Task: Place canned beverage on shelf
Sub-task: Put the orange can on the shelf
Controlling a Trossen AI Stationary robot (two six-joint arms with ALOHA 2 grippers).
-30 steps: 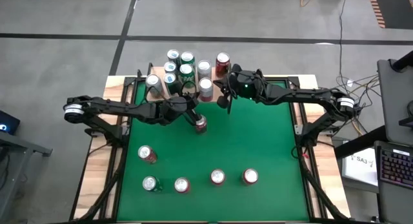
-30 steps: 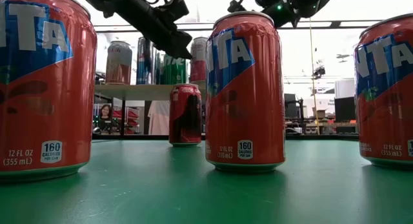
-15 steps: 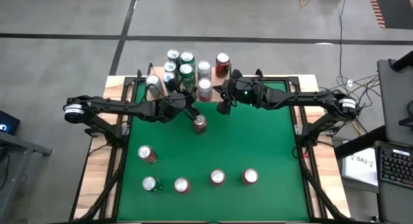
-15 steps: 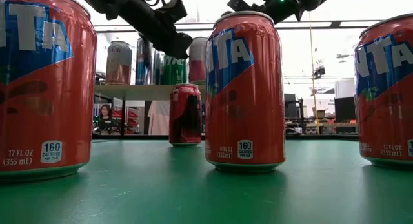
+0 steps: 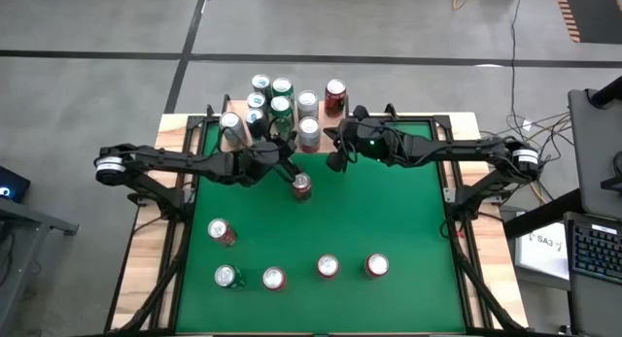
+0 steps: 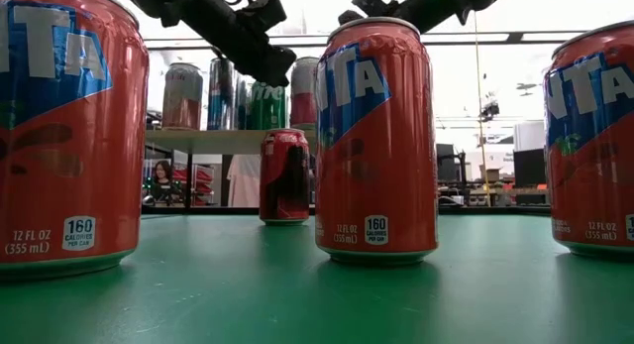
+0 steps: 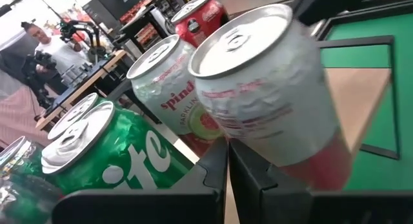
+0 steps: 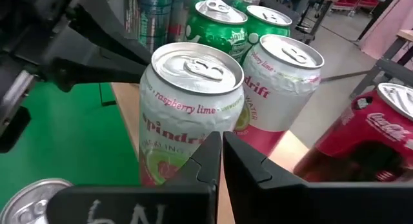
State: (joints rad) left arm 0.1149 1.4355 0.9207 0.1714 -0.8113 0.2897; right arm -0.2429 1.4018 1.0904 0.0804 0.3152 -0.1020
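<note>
At the shelf end: we find both arms up by the shelf (image 5: 282,118), a light-wood board on black legs at the table's (image 5: 389,211) far edge.
Left gripper (image 5: 289,170): fingers pressed together, nothing in them; it hangs just in front of the shelf, near a lone red can (image 5: 302,187) that stands on the green.
Right gripper (image 5: 337,154): pincer likewise closed and empty, just beside the shelf's front corner.
Shelf stock: about nine cans crowd the board, upright, many touching.
Front can (image 8: 192,114): white, at the shelf's front edge, closest to both wrist cameras.
Waiting cans: five more stand near the table's front; we take the red can as the likeliest next pick.
Handling: we judge a can stiff in the wall if full, but denting under hard pinch; smooth, slippery metal; fairly heavy; tippy if nudged high.
Hold: we would pinch across the mid-body, fingers level, and keep clear of the rim.
Risk: the shelf is tight; a careless set-down could topple neighbours.
Writing, white cans: "Spindrift", "raspberry lime".
Writing, green can (image 7: 122,156): part of "Sprite".
Writing, dark-red shelf can (image 8: 368,137): "Coca-Cola".
Writing, low view orange cans (image 6: 376,136): "...TA", "12 FL OZ (355 mL)", "160 calories per can".
</note>
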